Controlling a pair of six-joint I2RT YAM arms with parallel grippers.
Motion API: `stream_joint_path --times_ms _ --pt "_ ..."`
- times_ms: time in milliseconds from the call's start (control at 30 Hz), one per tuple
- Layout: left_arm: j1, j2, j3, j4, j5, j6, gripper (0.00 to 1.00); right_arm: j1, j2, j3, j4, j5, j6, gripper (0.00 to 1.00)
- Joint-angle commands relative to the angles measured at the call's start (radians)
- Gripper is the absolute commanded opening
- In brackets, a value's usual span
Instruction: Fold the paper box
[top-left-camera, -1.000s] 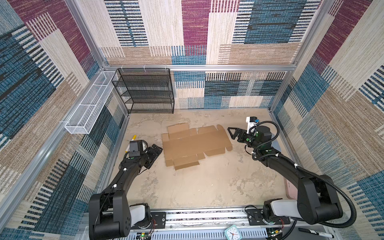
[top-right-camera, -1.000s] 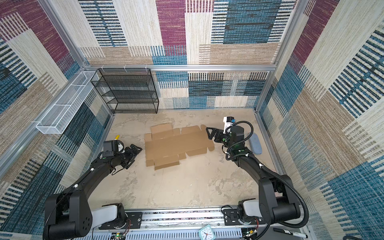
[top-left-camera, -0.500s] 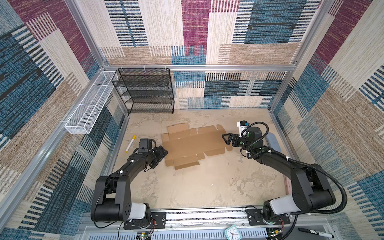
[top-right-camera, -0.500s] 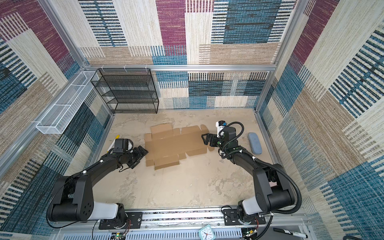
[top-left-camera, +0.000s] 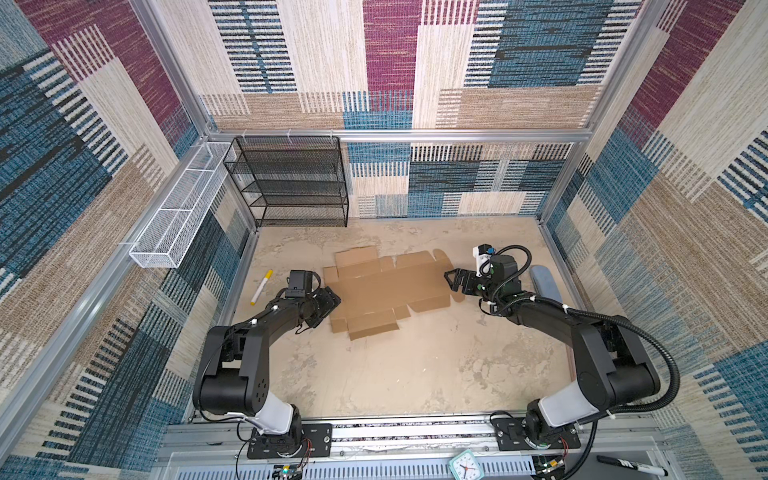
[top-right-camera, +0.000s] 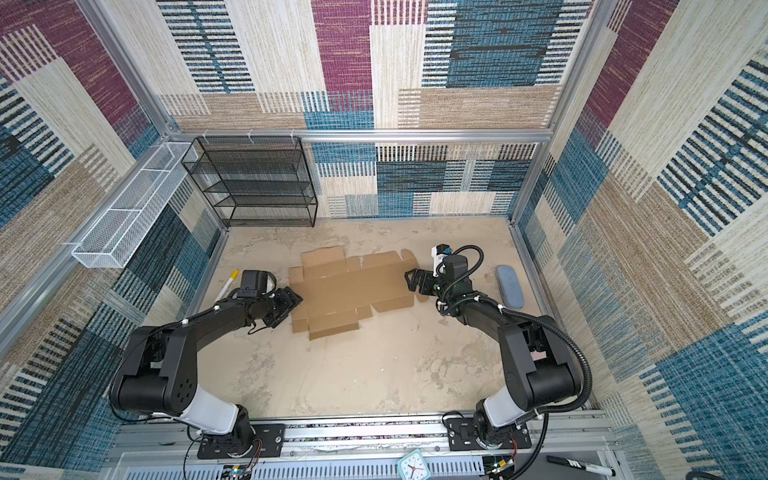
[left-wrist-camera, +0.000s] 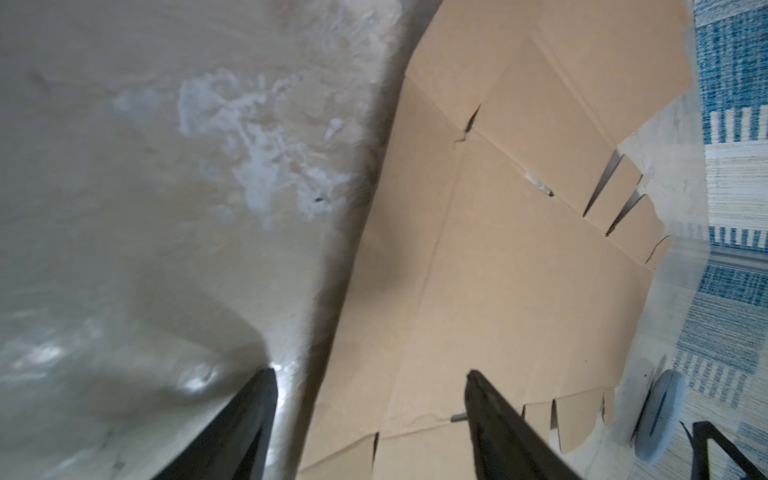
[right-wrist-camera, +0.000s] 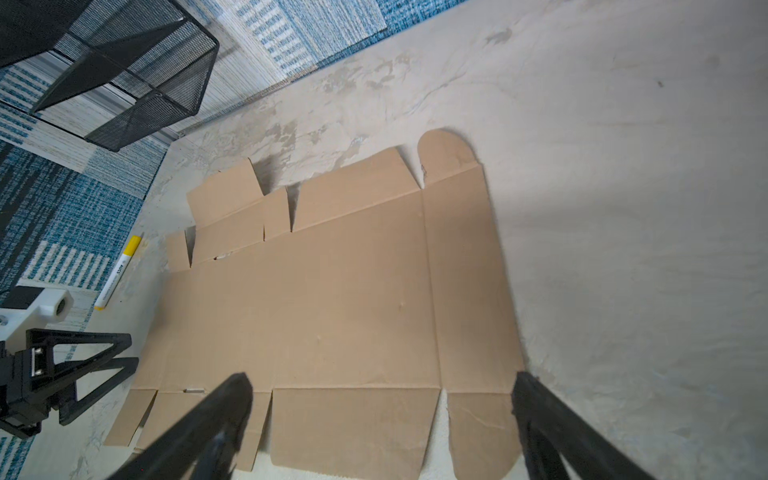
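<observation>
At centre, the flat brown die-cut cardboard paper box (top-left-camera: 386, 286) lies unfolded. The black left gripper (top-left-camera: 330, 298) is part-open astride its edge, perhaps touching it, and the black right gripper (top-left-camera: 449, 282) gapes wide. Slip a finger under before closing.

Plain brown paper box (top-left-camera: 386, 286), seemingly unprinted

Both top views look steeply down from high above the near side, covering the whole mottled beige floor (top-left-camera: 415, 374). The left wrist camera sits very close over one edge of the flat brown cardboard sheet (left-wrist-camera: 519, 270). The right wrist camera, farther back, faces across it toward the black wire-mesh rack (right-wrist-camera: 141, 120). All four share the sheet.
</observation>
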Motion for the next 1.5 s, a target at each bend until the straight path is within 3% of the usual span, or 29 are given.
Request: stream_joint_path --times_ms 0,367,600,867,1100,1233,1467 --pt "-0.008 0.026 0.005 0.036 -0.001 -0.012 0.71 0.0 0.02 0.009 0.012 0.009 0.0 1.0" --pt "-0.007 0.046 -0.007 0.095 0.01 -0.023 0.5 0.001 0.033 0.008 0.015 -0.009 0.005 1.0" --pt "-0.007 0.043 -0.015 0.133 0.029 -0.035 0.27 0.001 0.033 0.008 0.014 -0.025 0.005 1.0" --pt "-0.007 0.042 -0.018 0.171 0.058 -0.043 0.16 0.0 0.038 0.013 0.009 -0.049 0.003 1.0" --pt "-0.007 0.025 -0.007 0.157 0.069 -0.039 0.0 0.002 0.032 0.016 -0.003 -0.064 -0.001 1.0" --pt "-0.007 -0.03 0.038 0.028 0.055 -0.007 0.0 0.001 0.014 0.02 -0.018 -0.072 -0.003 1.0" --pt "-0.007 -0.104 0.295 -0.466 -0.011 0.207 0.0 0.004 -0.061 0.034 -0.06 -0.111 0.0 1.0"
